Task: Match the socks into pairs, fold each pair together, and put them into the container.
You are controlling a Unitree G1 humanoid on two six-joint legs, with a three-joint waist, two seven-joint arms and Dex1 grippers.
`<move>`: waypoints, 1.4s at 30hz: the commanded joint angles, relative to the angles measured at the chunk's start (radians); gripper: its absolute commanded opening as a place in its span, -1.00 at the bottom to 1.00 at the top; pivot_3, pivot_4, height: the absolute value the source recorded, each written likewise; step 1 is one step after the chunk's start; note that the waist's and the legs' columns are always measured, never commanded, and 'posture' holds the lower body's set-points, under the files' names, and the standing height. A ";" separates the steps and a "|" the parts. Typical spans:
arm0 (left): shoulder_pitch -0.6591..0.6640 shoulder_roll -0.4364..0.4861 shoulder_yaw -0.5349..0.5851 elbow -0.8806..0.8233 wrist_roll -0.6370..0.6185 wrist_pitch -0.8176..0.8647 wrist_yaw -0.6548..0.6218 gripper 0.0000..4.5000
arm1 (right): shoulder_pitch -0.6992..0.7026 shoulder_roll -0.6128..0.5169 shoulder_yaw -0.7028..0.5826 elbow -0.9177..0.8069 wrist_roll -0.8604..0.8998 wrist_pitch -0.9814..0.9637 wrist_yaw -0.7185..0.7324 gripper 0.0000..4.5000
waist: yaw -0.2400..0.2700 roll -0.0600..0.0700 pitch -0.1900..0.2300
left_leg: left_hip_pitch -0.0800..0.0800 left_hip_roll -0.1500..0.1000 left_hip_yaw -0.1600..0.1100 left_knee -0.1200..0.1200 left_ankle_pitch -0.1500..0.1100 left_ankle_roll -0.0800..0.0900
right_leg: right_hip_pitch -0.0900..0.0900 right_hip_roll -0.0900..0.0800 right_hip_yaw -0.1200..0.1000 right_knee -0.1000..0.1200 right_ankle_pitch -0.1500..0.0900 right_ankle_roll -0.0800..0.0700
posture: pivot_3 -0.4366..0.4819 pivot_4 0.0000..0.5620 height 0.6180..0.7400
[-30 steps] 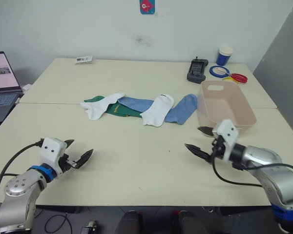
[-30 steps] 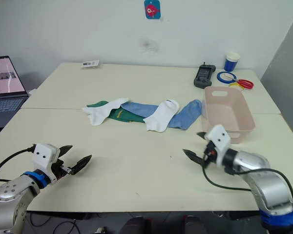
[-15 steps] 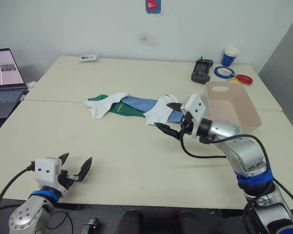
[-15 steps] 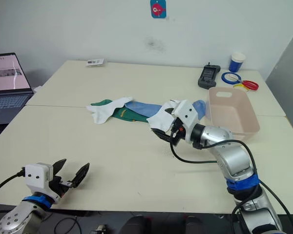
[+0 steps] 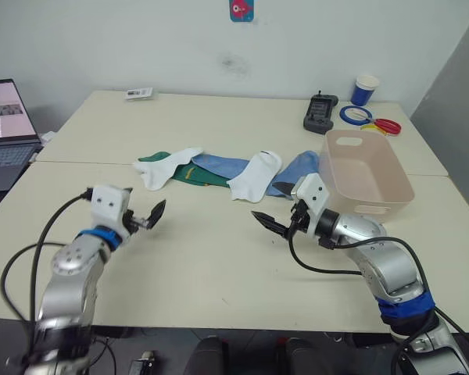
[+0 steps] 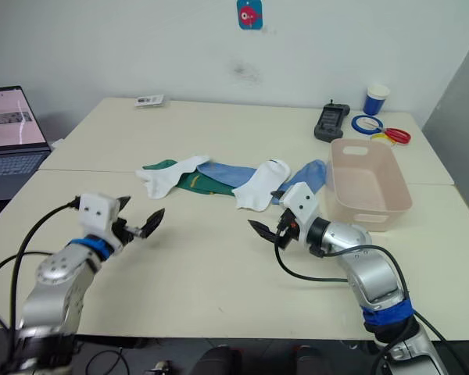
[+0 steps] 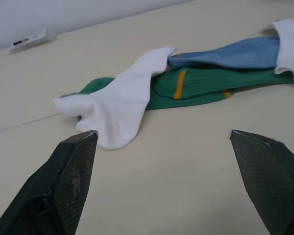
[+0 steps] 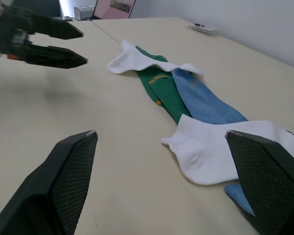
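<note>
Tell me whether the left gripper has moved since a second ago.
Yes. The left gripper has moved up from the table's near edge toward the leftmost white sock, fingers open, and now sits just short of it.

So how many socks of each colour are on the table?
White socks: 2
Light blue socks: 2
Dark green socks: 2, it seems, since they overlap and two yellow marks show
Total: 6 socks
</note>
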 commanded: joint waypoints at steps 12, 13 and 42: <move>-0.563 -0.058 -0.192 0.886 0.272 -0.269 0.157 0.91 | 0.037 0.008 -0.062 -0.222 0.007 0.169 -0.145 1.00 | -0.017 -0.002 0.001 | -0.001 0.003 -0.001 -0.001 0.001 -0.002 | -0.003 0.005 0.000 0.005 -0.002 0.001 | -0.05 -0.47 1.00; -0.575 -0.060 -0.187 0.904 0.271 -0.276 0.168 0.82 | 0.039 0.008 -0.063 -0.229 0.009 0.176 -0.150 1.00 | -0.017 -0.002 0.001 | -0.001 0.003 -0.001 -0.001 0.001 -0.002 | -0.003 0.005 0.000 0.005 -0.002 0.001 | -0.05 -0.47 1.00; -0.356 -0.017 -0.141 0.472 0.151 -0.167 -0.118 -1.00 | 0.033 -0.014 -0.058 -0.174 0.016 0.141 -0.105 1.00 | -0.018 -0.002 0.001 | -0.001 0.004 -0.001 0.000 0.004 -0.008 | -0.003 0.004 0.000 0.007 -0.002 0.001 | -0.05 -0.47 1.00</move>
